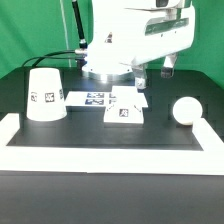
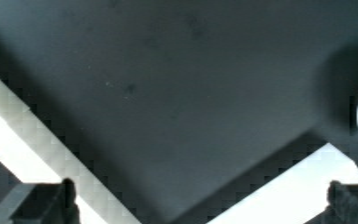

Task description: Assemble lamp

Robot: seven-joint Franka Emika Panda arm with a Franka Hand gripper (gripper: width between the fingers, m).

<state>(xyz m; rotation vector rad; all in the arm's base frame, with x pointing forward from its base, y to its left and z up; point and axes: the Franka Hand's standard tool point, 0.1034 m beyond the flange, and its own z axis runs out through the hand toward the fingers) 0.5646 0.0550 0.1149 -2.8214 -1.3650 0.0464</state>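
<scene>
White plastic against a black counter (image 1: 100, 135): that is how all three lamp parts show, and none is joined to another.

At the exterior view's left, the shade (image 1: 45, 95) stands alone on its wide end, a square tag on the wall facing the camera. Just right of it the marker board (image 1: 92, 98) lies flat. At the board's near right corner lies the small square base (image 1: 125, 112), flat on the counter with its tag up and nothing fitted into it. Above and behind the base is the white arm (image 1: 130, 40), hanging over the far middle of the counter. Well to the right, close to the white rim (image 1: 205, 135) that borders the counter, sits the ball-shaped bulb (image 1: 184, 110), apart from every other part.

In the wrist view the end effector (image 2: 197, 205) is spread wide, its two dark fingers (image 2: 43, 203) at opposite sides of the picture with only bare counter and parts of its white rim between them, so it holds nothing. A rounded white edge shows at one side of that view; I cannot tell which part it is.

As a judgement, assembly has not visibly begun. What seems left is the whole job: picking up the bulb and seating its stem in the base, then setting the shade over it. No part is in hand yet.
</scene>
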